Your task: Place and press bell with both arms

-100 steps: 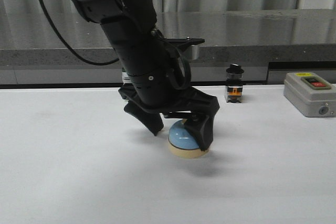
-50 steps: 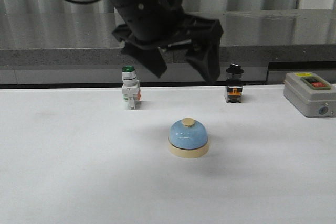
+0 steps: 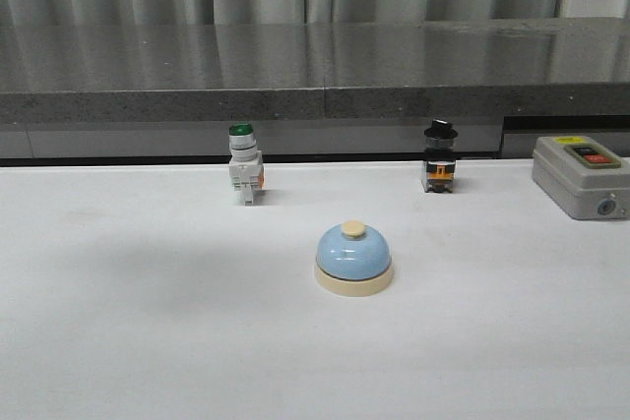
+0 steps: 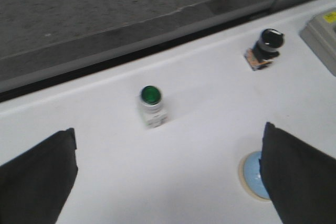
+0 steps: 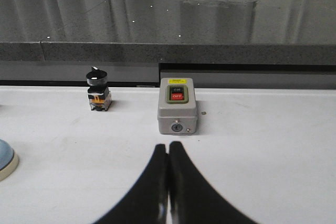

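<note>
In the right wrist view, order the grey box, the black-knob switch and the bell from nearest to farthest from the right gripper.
1. Grey box, straight ahead of the right gripper.
2. Black-knob switch, farther back, toward the bell's side.
3. Bell, at the frame edge, far off to the side; only a sliver shows.

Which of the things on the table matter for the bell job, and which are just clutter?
Job:
- bell
- left gripper, open
- right gripper, shut

Clutter:
- green-capped switch
- black-knobbed switch
- grey box

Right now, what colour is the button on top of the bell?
Cream, on the bell's light-blue dome; the front view shows it best.
</note>
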Available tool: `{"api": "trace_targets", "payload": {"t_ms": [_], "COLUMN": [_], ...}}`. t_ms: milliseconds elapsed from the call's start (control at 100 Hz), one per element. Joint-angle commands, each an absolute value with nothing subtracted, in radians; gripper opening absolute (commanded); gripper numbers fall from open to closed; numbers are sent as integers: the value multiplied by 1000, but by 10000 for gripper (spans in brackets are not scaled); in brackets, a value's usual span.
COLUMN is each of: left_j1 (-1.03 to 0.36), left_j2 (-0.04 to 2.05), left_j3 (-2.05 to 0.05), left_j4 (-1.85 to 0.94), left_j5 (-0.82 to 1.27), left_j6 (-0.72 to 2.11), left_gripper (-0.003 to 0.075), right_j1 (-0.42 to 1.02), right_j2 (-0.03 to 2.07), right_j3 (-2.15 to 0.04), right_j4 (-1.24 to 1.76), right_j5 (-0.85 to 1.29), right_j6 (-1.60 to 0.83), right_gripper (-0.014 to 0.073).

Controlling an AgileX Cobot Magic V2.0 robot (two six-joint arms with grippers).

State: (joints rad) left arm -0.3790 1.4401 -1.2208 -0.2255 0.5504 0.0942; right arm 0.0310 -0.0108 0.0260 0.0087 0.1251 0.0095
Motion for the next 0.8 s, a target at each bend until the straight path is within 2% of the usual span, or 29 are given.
{"api": "trace_targets", "payload": {"t_ms": [0,250,550,690,790], "left_j1": [-311,-158,-116,-116,-116], "left_j2": [1321,1068,780,658,595], "left_j3": [-1160,-906,-703,-657,-646], "left_j4": [-237,-237,-240,-240,-236], "left_j5": [460,374,368,379,379], "left_j6": [77,67,67,67,67], "left_gripper": [671,671,662,563,427], "right_j1": [26,26,26,26,26], "right_j2": [-29,-29,-29,-29,-29], "right_j3": [12,12,12,12,12], "right_j4": [7,7,7,7,7], "right_j5": [40,40,40,40,40], "right_j6": [0,0,0,0,0], "right_gripper": [-60,-60,-60,-60,-60]}}
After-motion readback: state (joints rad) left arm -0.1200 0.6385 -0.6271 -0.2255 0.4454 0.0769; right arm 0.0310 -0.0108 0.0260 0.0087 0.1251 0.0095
